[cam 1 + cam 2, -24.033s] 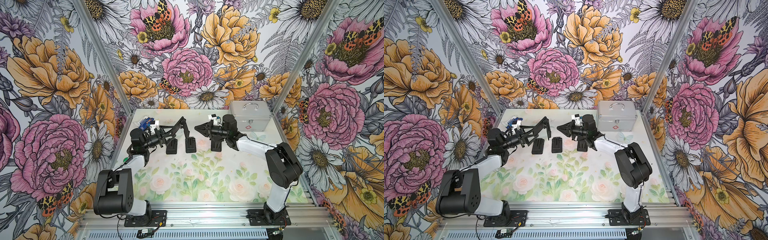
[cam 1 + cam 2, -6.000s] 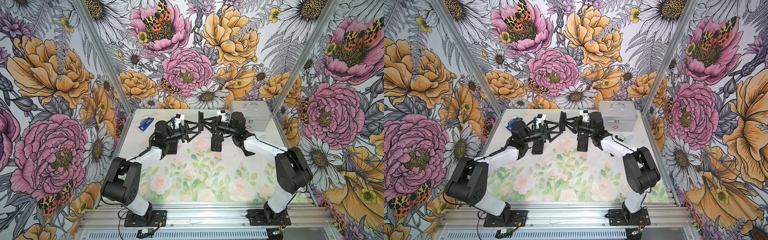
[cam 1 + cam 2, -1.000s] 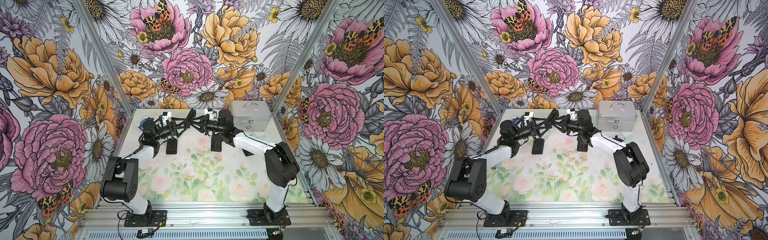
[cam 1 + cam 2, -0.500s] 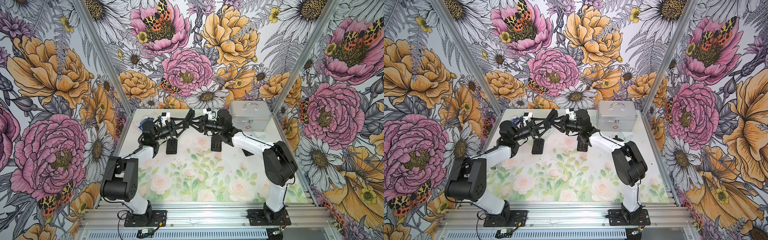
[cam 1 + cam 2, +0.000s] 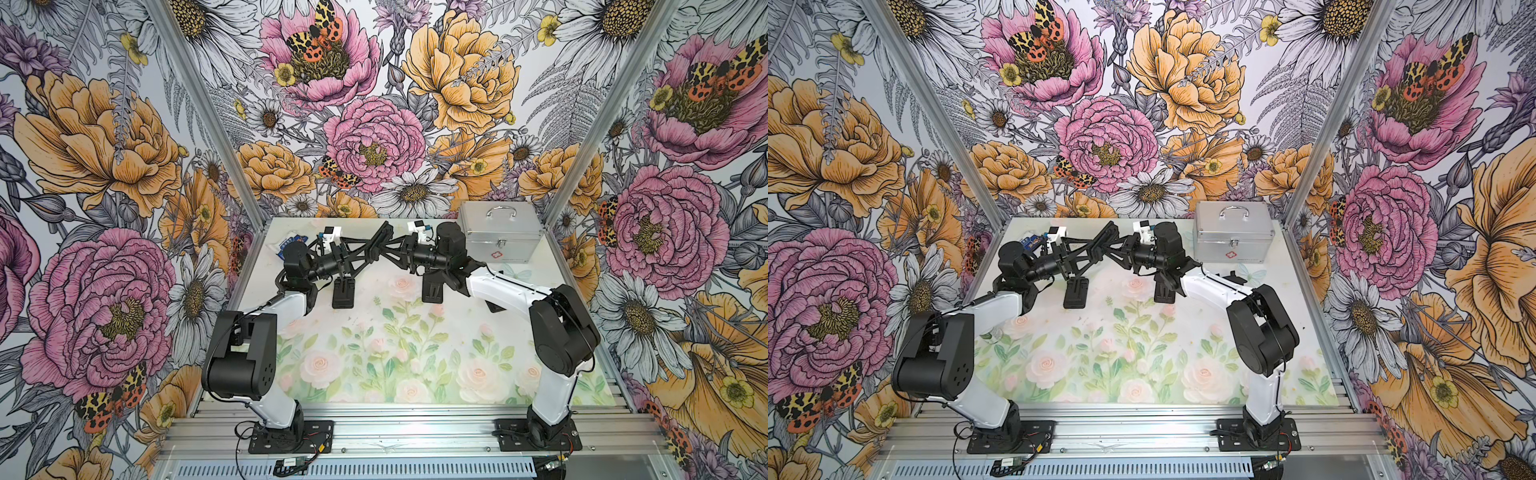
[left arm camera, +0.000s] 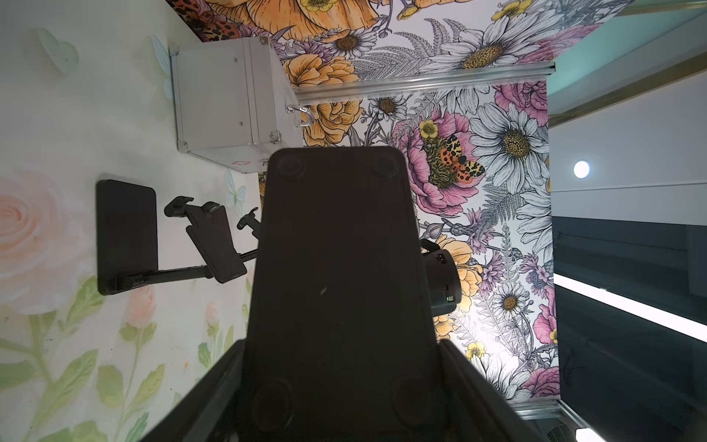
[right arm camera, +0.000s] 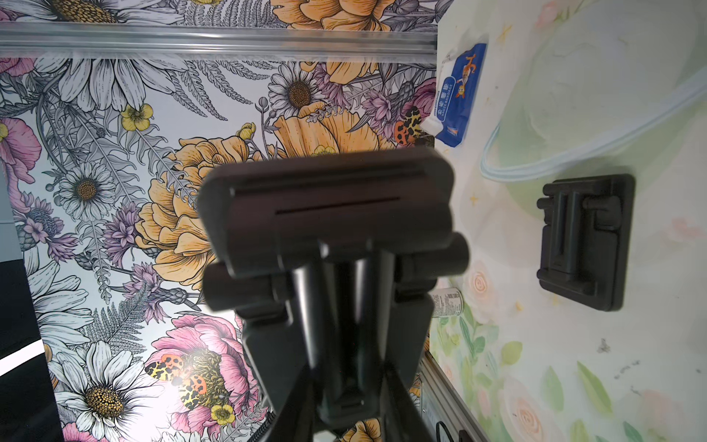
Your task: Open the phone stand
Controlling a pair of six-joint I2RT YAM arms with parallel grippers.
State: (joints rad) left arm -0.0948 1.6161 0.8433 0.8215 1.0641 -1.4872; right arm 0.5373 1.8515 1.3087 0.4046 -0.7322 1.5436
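A black phone stand (image 5: 380,244) (image 5: 1105,239) hangs in the air over the back middle of the table, between both grippers. My left gripper (image 5: 365,254) (image 6: 340,382) is shut on its wide base plate (image 6: 336,268), whose underside with round feet fills the left wrist view. My right gripper (image 5: 395,252) (image 7: 346,382) is shut on the stand's stem (image 7: 344,325). The stem's cradle (image 7: 325,206) tilts at its far end. In both top views the stem is still folded against the base.
A folded black stand (image 5: 343,292) (image 7: 585,241) lies on the mat below the left gripper. An opened stand (image 5: 432,286) (image 6: 126,237) sits below the right arm. A silver case (image 5: 500,237) stands at the back right, a blue packet (image 7: 459,95) at the back left.
Long before, this stand lay on the mat between the other two; now both grippers hold it in the air. Over the last second the arms have barely moved.
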